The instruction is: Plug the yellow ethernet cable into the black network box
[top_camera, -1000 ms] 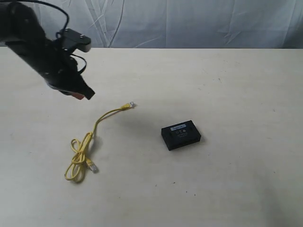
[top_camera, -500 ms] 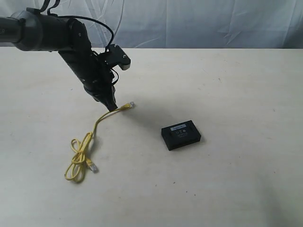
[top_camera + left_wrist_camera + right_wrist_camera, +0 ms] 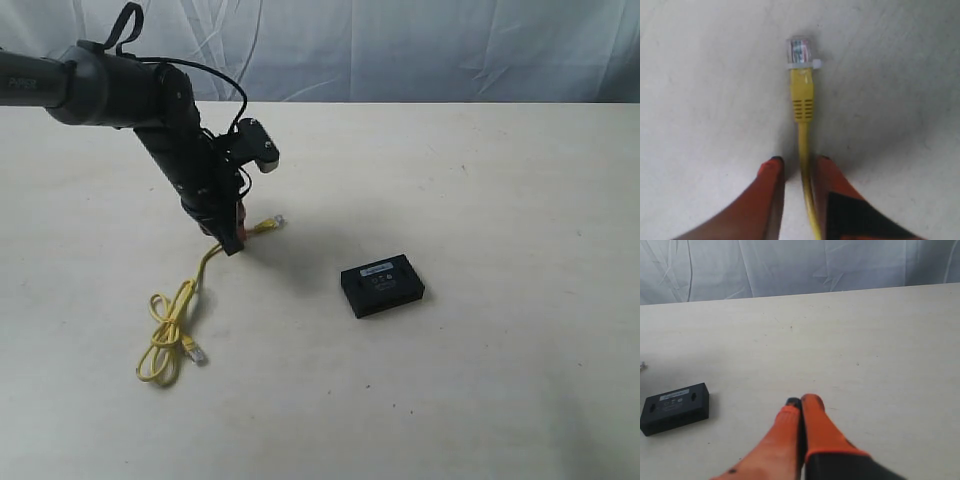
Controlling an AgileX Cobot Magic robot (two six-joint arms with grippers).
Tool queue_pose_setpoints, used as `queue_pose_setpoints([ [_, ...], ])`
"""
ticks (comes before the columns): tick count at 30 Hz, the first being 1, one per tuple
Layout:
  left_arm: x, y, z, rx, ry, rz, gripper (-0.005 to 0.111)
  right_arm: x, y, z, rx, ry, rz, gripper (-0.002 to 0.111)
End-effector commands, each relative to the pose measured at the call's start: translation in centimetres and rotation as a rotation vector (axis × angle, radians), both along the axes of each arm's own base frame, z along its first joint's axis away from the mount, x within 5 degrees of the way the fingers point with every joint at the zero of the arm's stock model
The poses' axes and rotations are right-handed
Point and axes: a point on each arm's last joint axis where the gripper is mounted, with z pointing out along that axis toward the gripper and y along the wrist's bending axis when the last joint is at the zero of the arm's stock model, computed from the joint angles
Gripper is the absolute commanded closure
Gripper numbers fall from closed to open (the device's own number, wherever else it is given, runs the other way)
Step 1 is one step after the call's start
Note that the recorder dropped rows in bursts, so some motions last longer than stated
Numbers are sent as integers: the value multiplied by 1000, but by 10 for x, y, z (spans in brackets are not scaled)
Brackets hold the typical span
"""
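Note:
The yellow ethernet cable (image 3: 170, 335) lies on the table in a loose coil, and one clear plug (image 3: 278, 220) points toward the black network box (image 3: 382, 284). My left gripper (image 3: 232, 243) is down at the table just behind that plug. In the left wrist view its orange fingers (image 3: 771, 172) stand apart on either side of the cord (image 3: 802, 100). The cord rests against one finger and a gap shows at the other. The plug (image 3: 799, 51) lies beyond the tips. My right gripper (image 3: 802, 401) is shut and empty, off to one side of the box (image 3: 674, 407).
The pale table (image 3: 500, 200) runs back to a wrinkled grey-white cloth backdrop (image 3: 420, 50). The cable's second plug (image 3: 196, 355) lies by the coil at the front left. The right arm does not show in the exterior view.
My left arm swung right from the far left corner and lowered. Its fingertips now straddle the cord behind the plug. The cable and the box have not moved.

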Motion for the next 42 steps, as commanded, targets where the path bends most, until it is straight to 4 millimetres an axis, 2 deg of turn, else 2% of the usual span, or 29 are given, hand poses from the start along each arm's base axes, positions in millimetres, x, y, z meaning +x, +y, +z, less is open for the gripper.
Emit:
queue_pose_setpoints([
  [1, -2, -1, 1, 0, 22, -6, 102, 0, 0, 0, -1, -11, -2, 108],
  [2, -3, -1, 1, 0, 28, -8, 106, 0, 0, 0, -1, -11, -2, 108],
  [4, -5, -1, 1, 8, 51, -16, 106, 0, 0, 0, -1, -11, -2, 108],
  [9, -19, 2, 35, 6, 113, -18, 107, 0, 0, 0, -1, -11, -2, 108],
  [11, -31, 6, 56, -8, 155, 63, 107, 0, 0, 0, -1, -11, -2, 108],
  [13, -40, 9, 66, -45, 133, 102, 107, 0, 0, 0, -1, -11, -2, 108],
  [17, -64, 19, 69, -85, 84, 148, 107, 0, 0, 0, -1, -11, -2, 108],
  [22, -86, 32, 62, -47, 50, 146, 107, 0, 0, 0, -1, -11, -2, 108],
  [28, -96, 39, 43, -17, 59, 153, 107, 0, -1, 2, -19, -34, -4, 108],
  [31, -97, 40, 39, -21, 47, 159, 107, 3, 0, 16, -6, -190, -4, 108],
  [33, -97, 40, 38, -25, 33, 164, 107, 3, 0, 31, 11, -358, -5, 108],
  [38, -97, 40, 38, -29, 35, 168, 107, -4, -1, 60, 45, -683, -5, 108],
  [42, -97, 39, 38, -42, 37, 178, 107, -10, -1, 72, 63, -833, -6, 108],
])
